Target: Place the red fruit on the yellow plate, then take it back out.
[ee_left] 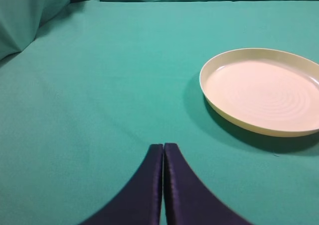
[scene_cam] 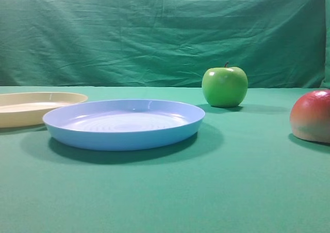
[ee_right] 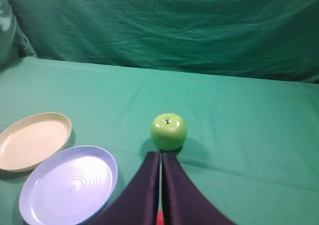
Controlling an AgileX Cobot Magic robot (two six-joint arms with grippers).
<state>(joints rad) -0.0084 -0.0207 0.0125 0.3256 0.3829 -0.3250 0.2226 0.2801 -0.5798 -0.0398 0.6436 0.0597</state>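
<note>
Fruit, red, smooth and glossy, paling below, was seen on the green cloth, well right of the blue plate; the yellow plate, shallow and rimmed, lay bare just left of it. Both grippers, left and right, were shut on nothing. The pick-up was judged not yet begun; opening jaws over the fruit was called for.

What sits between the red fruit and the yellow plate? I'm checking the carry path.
The blue plate lies between the red fruit and the yellow plate, as the exterior high view shows.
</note>
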